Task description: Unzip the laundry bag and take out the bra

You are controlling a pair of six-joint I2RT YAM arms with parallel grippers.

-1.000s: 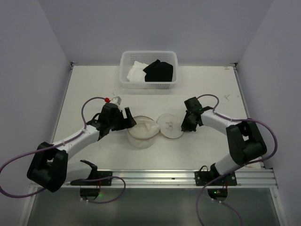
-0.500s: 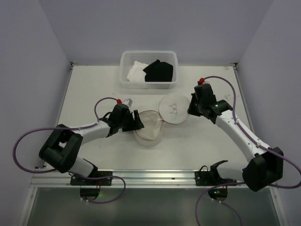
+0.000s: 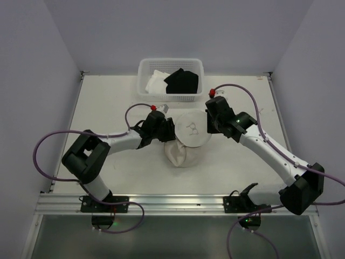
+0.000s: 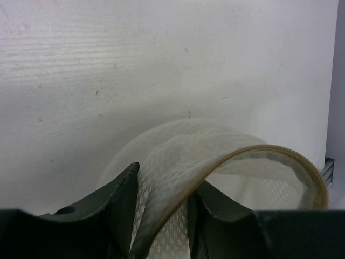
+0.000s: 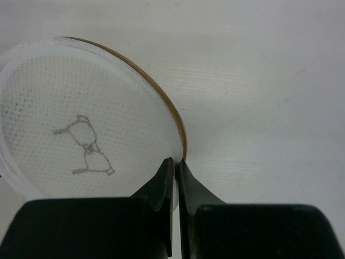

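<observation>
The laundry bag (image 3: pixel 182 152) is a whitish mesh drum lying mid-table, with its round lid flap (image 3: pixel 192 129) raised and showing the bra icon (image 5: pixel 85 147). My left gripper (image 3: pixel 169 131) is at the bag's left rim. In the left wrist view the mesh wall and tan rim (image 4: pixel 178 178) fill the gap between its fingers (image 4: pixel 123 200). My right gripper (image 5: pixel 175 163) is shut on the lid's edge, at the flap's right side in the top view. The bra is hidden; I cannot make it out inside the mesh.
A white perforated basket (image 3: pixel 143 93) stands at the back centre and holds a white cloth (image 3: pixel 156 82) and a black cloth (image 3: pixel 181 81). Both arms reach in from the near edge. A purple cable (image 3: pixel 48 141) loops at the left.
The right gripper has swung the lid flap up and leftward over the bag. The left gripper has followed the bag rightward and its jaws have narrowed onto the mesh rim.
</observation>
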